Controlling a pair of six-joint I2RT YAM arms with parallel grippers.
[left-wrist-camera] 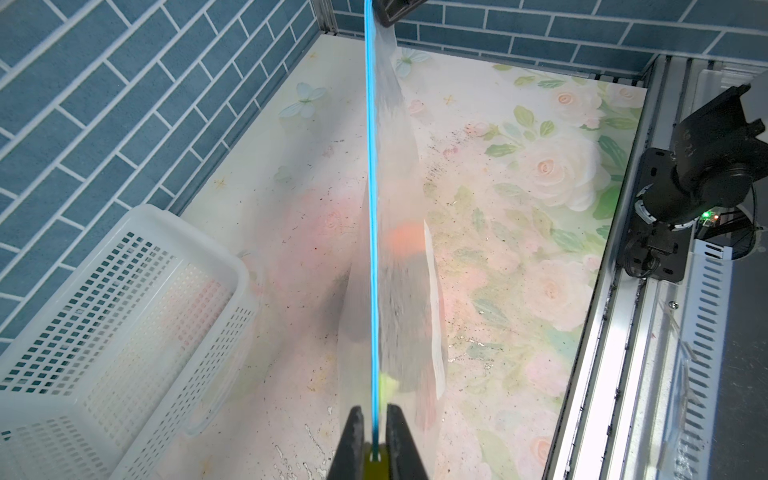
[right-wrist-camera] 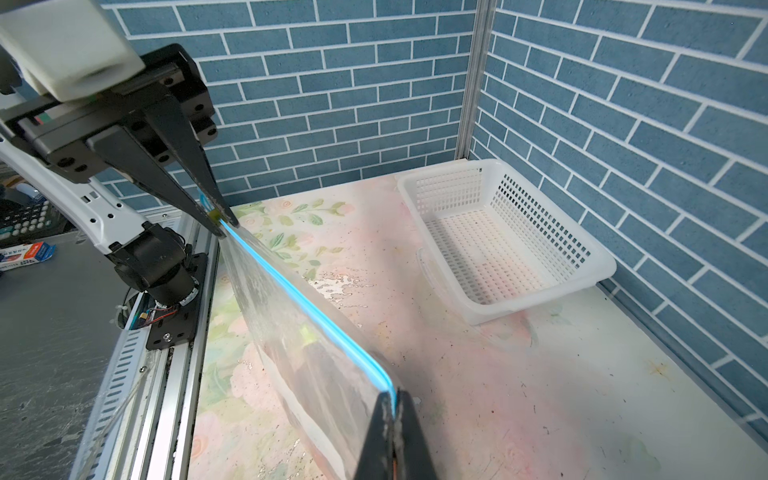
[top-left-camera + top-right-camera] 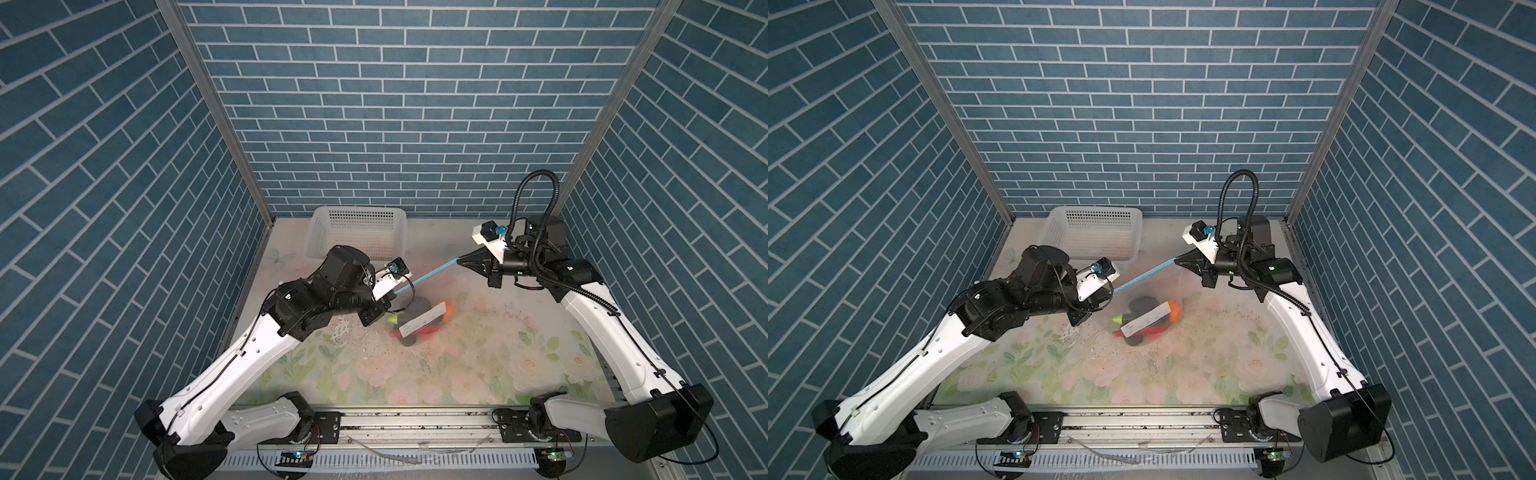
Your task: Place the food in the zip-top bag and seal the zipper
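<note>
In both top views the bag [image 3: 422, 321] hangs mid-table [image 3: 478, 353], food [image 3: 448, 310] inside, its zipper [image 3: 428, 274] stretched taut, bare surface around. Left wrist view: left gripper [image 1: 376, 432] clamps one zipper end. Right wrist view: right gripper [image 2: 392, 415] pinches the other, basket [image 2: 536, 220] well apart.

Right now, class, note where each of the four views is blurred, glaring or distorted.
In both top views the brick walls splay outward; the food is small and soft. In the left wrist view the zipper glows overbright and the zip-top bag's contents smear. In the right wrist view the right pincer is blurred, the basket sharp.
</note>
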